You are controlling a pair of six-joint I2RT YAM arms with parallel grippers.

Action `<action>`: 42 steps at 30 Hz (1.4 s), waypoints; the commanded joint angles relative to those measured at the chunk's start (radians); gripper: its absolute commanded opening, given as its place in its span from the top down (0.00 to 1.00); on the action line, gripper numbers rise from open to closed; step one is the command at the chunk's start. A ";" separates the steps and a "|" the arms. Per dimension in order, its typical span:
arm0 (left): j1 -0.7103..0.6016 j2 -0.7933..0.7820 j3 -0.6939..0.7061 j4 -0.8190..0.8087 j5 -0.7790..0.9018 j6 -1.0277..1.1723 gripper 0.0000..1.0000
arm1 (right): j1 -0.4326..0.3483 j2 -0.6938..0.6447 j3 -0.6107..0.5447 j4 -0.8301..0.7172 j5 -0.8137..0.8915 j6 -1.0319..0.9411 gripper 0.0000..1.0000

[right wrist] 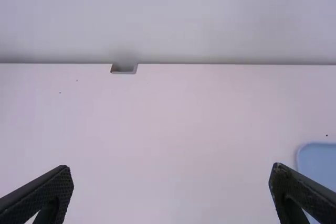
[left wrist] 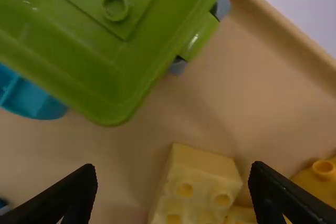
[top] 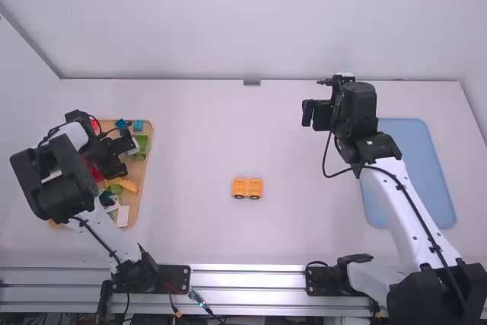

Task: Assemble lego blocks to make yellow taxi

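Left hand point(top: 119, 154) is wide open over the rimmed tan tray point(top: 134, 205), near a studded yellow block point(left wrist: 202, 174). Wheeled yellow blocks point(top: 247, 187) stand centrally on the worktop point(top: 198, 142). Right hand point(top: 315, 103), wide open, is near the smooth blue tray point(top: 415, 173).

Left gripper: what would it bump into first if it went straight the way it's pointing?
Probably the yellow studded block, seen between the left gripper's open fingers, though how much depth separates them is unclear.
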 commanded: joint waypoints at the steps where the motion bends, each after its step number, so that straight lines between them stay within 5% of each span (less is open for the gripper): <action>1: 0.008 0.019 -0.018 0.001 -0.008 0.003 0.24 | 0.003 0.005 0.037 0.002 -0.004 0.005 0.01; 22: 0.008 0.047 -0.019 0.007 -0.052 0.018 0.29 | 0.003 0.005 0.037 -0.001 -0.008 0.035 0.01; 32: 0.008 0.062 -0.009 0.014 -0.055 -0.002 0.70 | 0.003 0.005 0.037 0.000 -0.013 0.035 0.01; 42: -0.062 0.048 0.129 -0.081 -0.053 -0.264 0.69 | 0.003 0.005 0.037 0.005 -0.030 0.034 0.01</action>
